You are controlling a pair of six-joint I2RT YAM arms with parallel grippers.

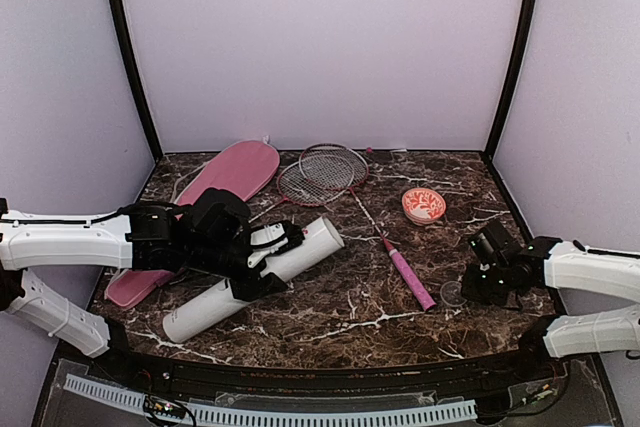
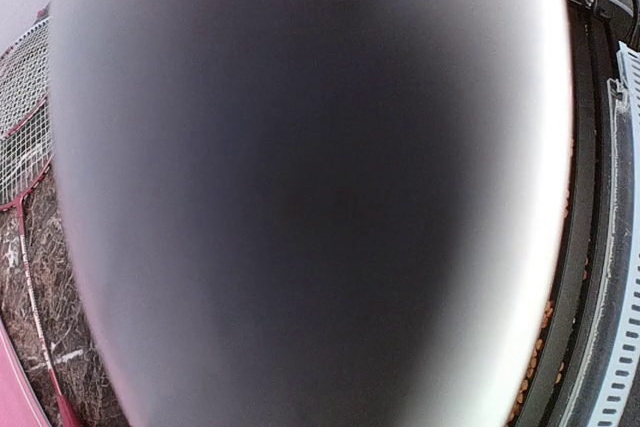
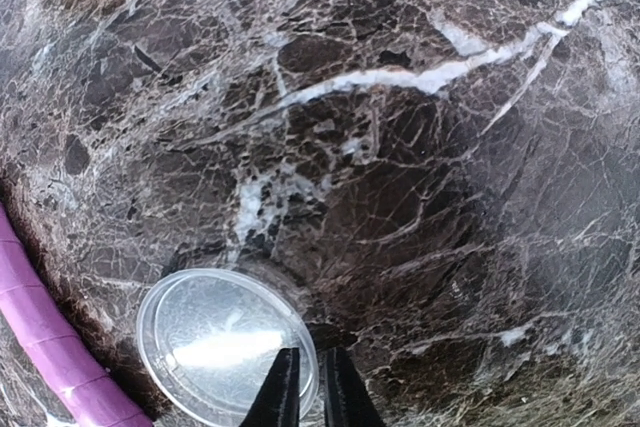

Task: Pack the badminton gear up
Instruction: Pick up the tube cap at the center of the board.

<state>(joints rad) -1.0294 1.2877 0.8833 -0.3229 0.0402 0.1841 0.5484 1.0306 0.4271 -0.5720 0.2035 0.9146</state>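
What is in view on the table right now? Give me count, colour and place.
white cylindrical tube: one, white, held up front left
long pink racket-shaped bag: one, pink, flat at rear left
thin red-framed rackets: two, heads overlapping at rear centre
pink handle: one seen, right of centre
round red-and-white item: one, right; kind unclear
clear round lid: one, transparent, beside the handle
left gripper: black, clamped across the tube
right gripper: black, fingertips nearly together at the lid's rim

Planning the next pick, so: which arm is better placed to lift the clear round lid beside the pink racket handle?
Right. The right pincer has its tips at the rim of the clear lid, while the left pincer is across the table, around the white tube.
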